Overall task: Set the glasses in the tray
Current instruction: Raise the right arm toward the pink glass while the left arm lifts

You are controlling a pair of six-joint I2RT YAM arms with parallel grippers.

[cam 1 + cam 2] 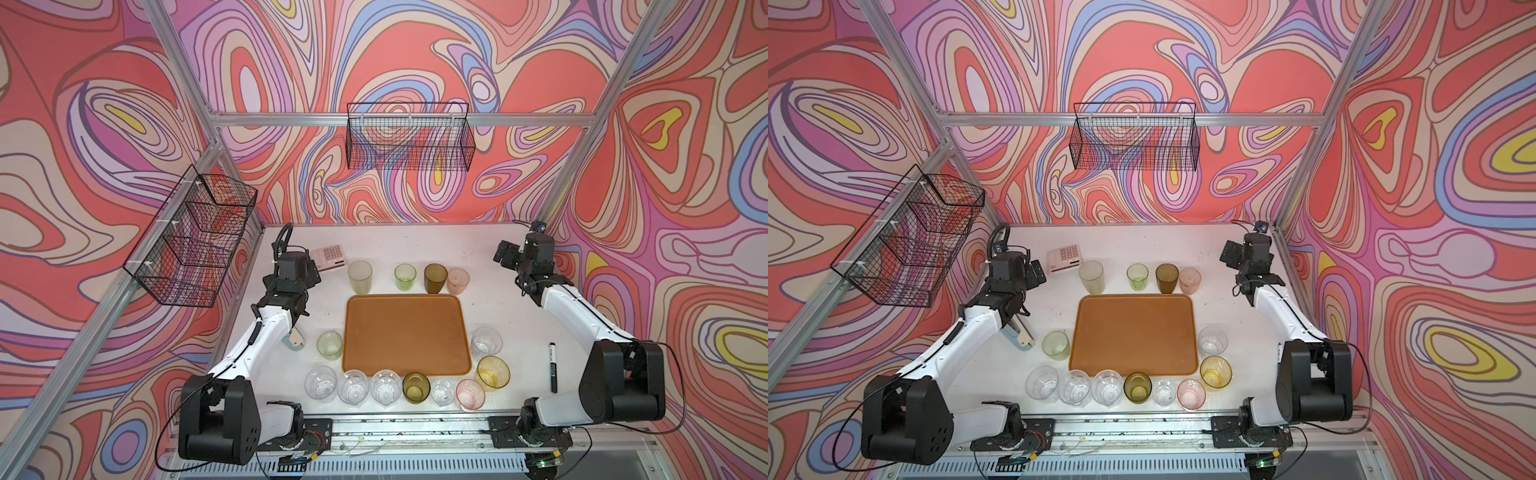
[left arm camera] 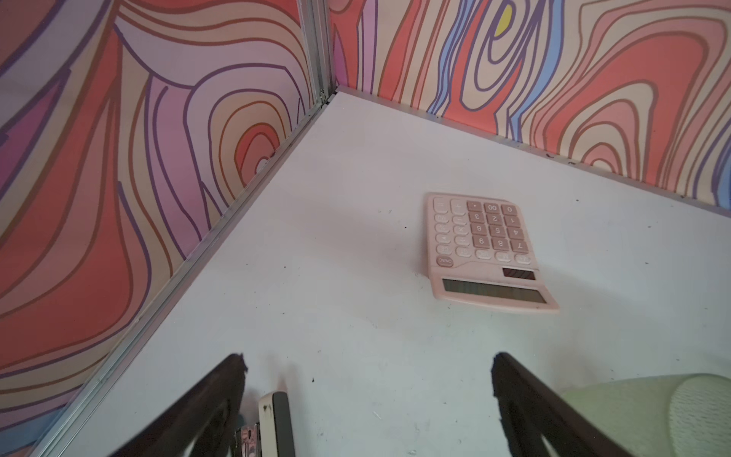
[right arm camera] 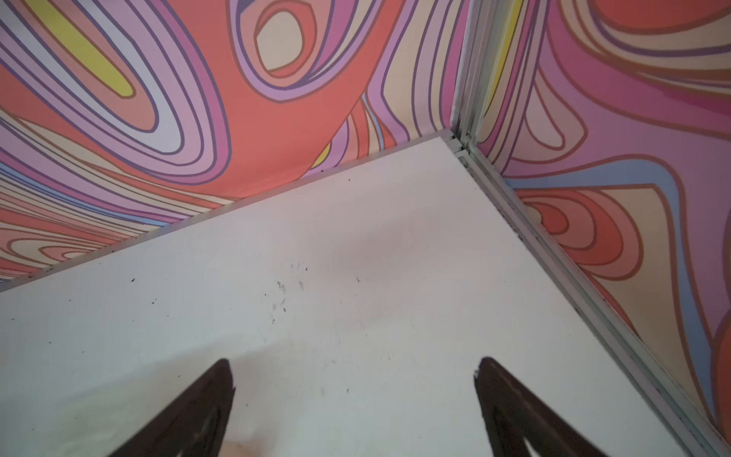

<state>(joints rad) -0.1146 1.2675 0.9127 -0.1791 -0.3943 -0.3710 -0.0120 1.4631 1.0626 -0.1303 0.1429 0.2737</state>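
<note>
The orange-brown tray (image 1: 405, 332) (image 1: 1133, 332) lies empty in the middle of the white table. Glasses ring it. Behind it stand a tall frosted one (image 1: 360, 277), a green one (image 1: 405, 277), a brown one (image 1: 435, 278) and a pink one (image 1: 458, 281). An olive glass (image 1: 329, 345) is at its left; a clear one (image 1: 486, 340) and an amber one (image 1: 493, 372) at its right. Several more line its front edge (image 1: 415, 386). My left gripper (image 1: 311, 272) (image 2: 368, 362) is open over bare table by the frosted glass (image 2: 652, 411). My right gripper (image 1: 504, 255) (image 3: 354, 370) is open near the back right corner, holding nothing.
A pink calculator (image 1: 330, 257) (image 2: 486, 249) lies at the back left. A black marker (image 1: 553, 368) lies at the right. A small beige tool (image 1: 294, 340) rests under my left arm. Black wire baskets hang on the left wall (image 1: 195, 237) and back wall (image 1: 409, 137).
</note>
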